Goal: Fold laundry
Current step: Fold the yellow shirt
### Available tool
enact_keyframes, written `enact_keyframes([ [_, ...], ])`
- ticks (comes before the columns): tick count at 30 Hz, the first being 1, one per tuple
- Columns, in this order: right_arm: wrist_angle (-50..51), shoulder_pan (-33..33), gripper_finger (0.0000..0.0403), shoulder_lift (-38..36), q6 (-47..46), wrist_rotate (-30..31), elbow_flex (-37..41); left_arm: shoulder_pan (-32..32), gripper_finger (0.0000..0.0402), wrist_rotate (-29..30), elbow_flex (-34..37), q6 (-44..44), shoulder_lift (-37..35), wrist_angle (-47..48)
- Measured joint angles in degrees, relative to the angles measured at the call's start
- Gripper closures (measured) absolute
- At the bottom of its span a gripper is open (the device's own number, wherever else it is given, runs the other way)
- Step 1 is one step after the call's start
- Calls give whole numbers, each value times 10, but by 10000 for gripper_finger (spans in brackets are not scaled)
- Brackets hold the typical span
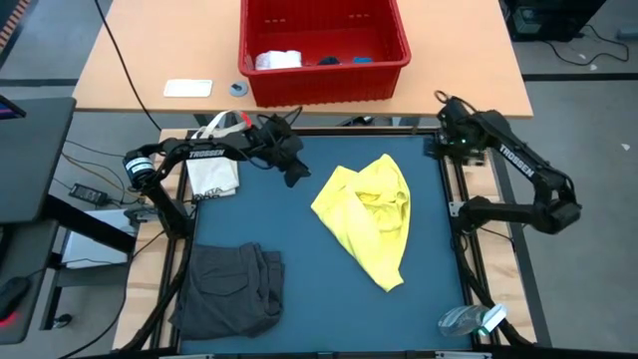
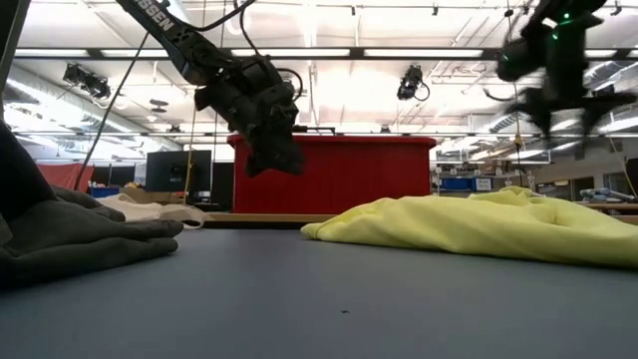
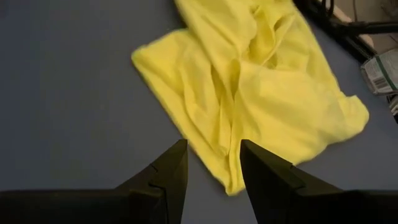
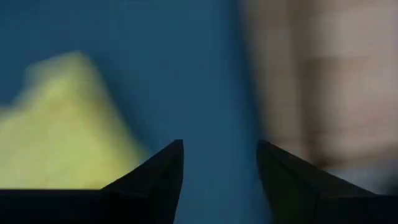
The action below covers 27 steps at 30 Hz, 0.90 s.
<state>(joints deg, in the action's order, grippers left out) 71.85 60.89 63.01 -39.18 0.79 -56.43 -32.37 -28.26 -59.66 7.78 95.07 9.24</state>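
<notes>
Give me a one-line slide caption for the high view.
Crumpled yellow T-shirt mid-table, left gripper open beside it, right gripper open at the far corner.

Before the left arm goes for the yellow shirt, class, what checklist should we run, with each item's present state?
1. Left claw open and empty: ok.
2. Left claw above the mat, off the cloth: ok.
3. Yellow shirt lying flat: not ok, crumpled.
4. Shirt clear of the grey garment: ok.
5. Right claw open, at the mat's far right corner, off the shirt: ok.
6. Shirt collar or hem found: cannot tell.
</notes>
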Motion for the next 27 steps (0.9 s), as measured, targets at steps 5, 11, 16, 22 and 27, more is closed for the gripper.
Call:
enact_keyframes([
  [5,-145,-141,195,2,-44,-61,10,18,250,-1,0,-18,0,-53],
  [11,-165,-302,195,91,-87,-14,35,52,250,-1,0,-26,2,-74],
  [16,-228,-417,195,154,-120,-23,37,87,250,-1,0,-51,2,-89],
  [22,-286,-540,195,196,-206,-58,37,126,250,29,-2,-91,45,-220],
  [27,-331,-614,195,245,-240,-72,37,118,250,38,-56,-39,104,-181],
])
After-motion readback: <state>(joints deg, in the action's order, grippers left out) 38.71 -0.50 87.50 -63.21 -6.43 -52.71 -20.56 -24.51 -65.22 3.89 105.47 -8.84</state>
